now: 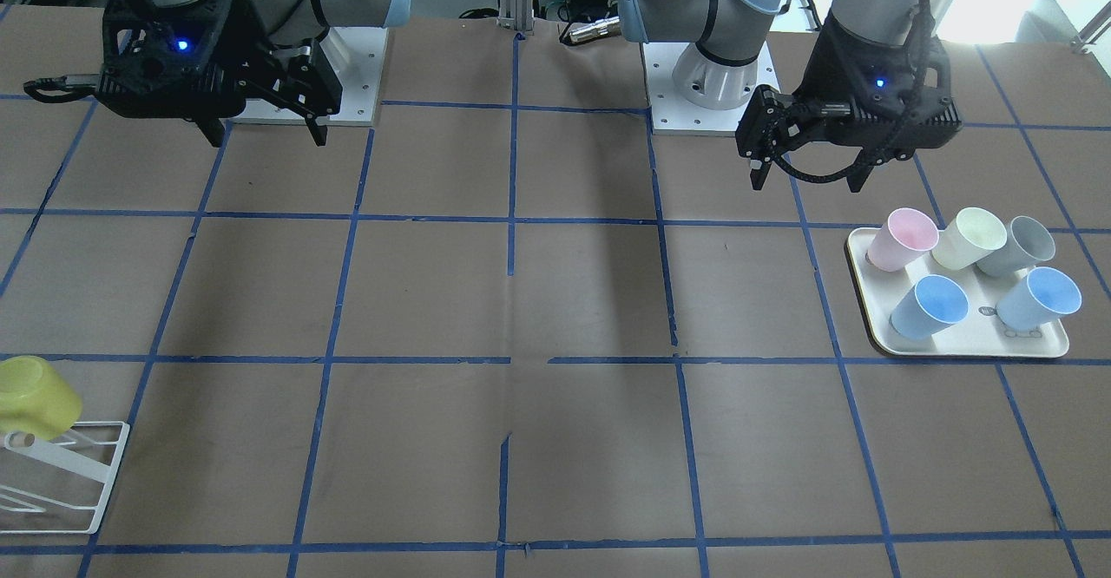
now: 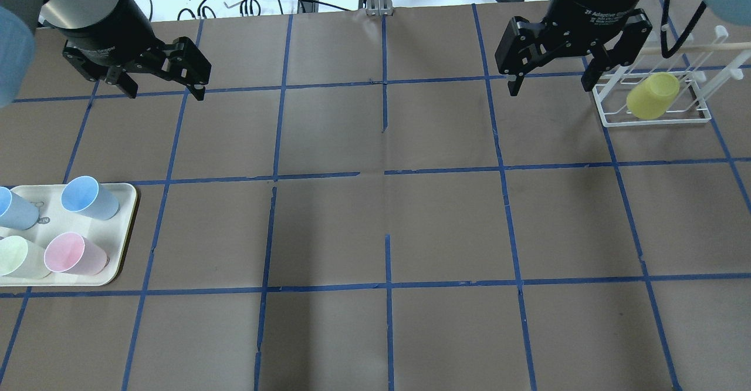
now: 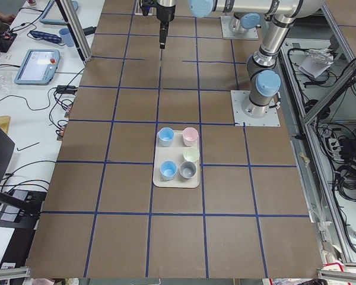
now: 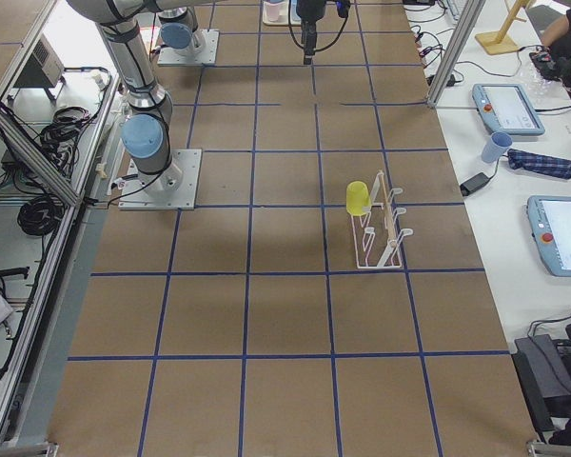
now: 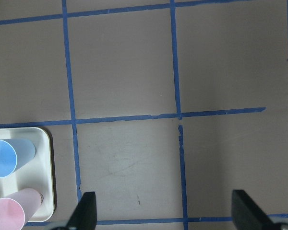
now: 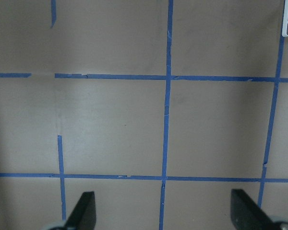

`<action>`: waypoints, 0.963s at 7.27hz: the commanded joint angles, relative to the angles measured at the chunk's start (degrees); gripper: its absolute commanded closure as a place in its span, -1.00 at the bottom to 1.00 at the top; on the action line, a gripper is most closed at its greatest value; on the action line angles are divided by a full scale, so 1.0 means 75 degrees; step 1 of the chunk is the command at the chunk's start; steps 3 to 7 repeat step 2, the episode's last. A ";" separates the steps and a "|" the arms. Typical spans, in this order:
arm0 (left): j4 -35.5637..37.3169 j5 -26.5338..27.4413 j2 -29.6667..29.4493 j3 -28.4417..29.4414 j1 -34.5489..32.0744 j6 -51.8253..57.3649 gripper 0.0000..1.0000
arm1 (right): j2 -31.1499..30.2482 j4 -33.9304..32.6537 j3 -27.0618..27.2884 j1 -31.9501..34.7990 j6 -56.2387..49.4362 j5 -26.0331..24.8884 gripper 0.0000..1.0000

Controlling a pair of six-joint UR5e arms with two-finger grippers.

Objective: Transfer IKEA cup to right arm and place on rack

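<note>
The yellow IKEA cup (image 2: 653,94) hangs upside down and tilted on a rod of the white wire rack (image 2: 657,122) at the table's right end. It also shows in the front view (image 1: 35,396) on the rack (image 1: 97,482), and in the right side view (image 4: 358,197). My right gripper (image 2: 551,84) is open and empty, raised above the table just left of the rack, apart from the cup. My left gripper (image 2: 165,93) is open and empty, raised over the table's far left part. Both wrist views show only bare table between open fingers (image 6: 85,211).
A cream tray (image 2: 126,203) at the left end holds two blue cups (image 2: 89,197), a pink cup (image 2: 75,254), a pale cream cup (image 1: 969,238) and a grey cup (image 1: 1017,246). Blue tape lines grid the brown table. Cables lie beyond the far edge.
</note>
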 commanded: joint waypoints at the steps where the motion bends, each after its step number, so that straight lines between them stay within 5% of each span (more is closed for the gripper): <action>1: 0.0001 -0.0006 -0.0004 0.0000 0.0000 0.0000 -1.00 | -0.0056 -0.0101 0.0090 0.0006 -0.0059 -0.0003 -1.00; 7: 0.0001 -0.0006 -0.0004 0.0000 0.0000 0.0000 -1.00 | -0.0056 -0.0159 0.0078 0.0006 -0.0049 -0.0003 -1.00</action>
